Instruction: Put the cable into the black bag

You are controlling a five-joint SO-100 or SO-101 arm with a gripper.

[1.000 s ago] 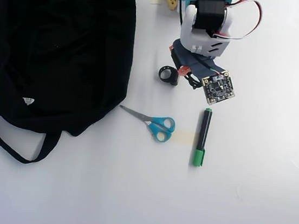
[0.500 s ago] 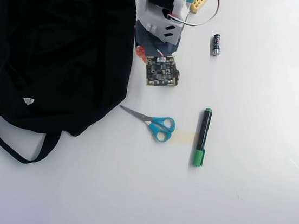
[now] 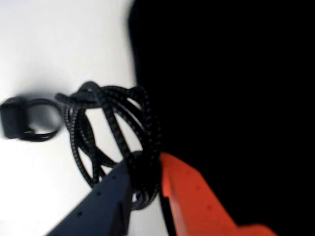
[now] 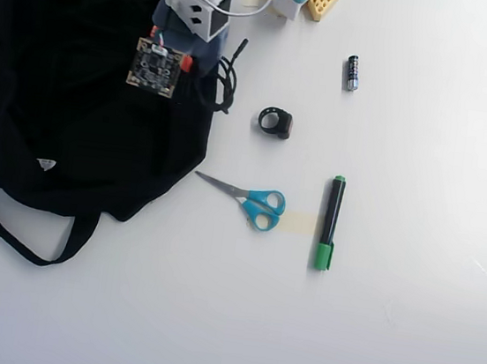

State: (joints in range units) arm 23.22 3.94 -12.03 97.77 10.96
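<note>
In the wrist view my gripper (image 3: 144,164), with one dark blue finger (image 3: 106,196) and one orange finger (image 3: 189,191), is shut on a coiled black braided cable (image 3: 101,98). The coil hangs out ahead of the jaws, right at the edge of the black bag (image 3: 226,88), which fills the right of that view. In the overhead view the bag (image 4: 74,117) lies at the left. The arm (image 4: 189,7) reaches over its upper right edge, and the cable (image 4: 228,82) shows just outside that edge. The fingertips are hidden under the arm there.
On the white table lie a small black ring-shaped object (image 4: 275,122), also in the wrist view (image 3: 22,120), blue-handled scissors (image 4: 254,201), a green marker (image 4: 330,221) and a battery (image 4: 352,73). Bag straps (image 4: 31,245) trail at the lower left.
</note>
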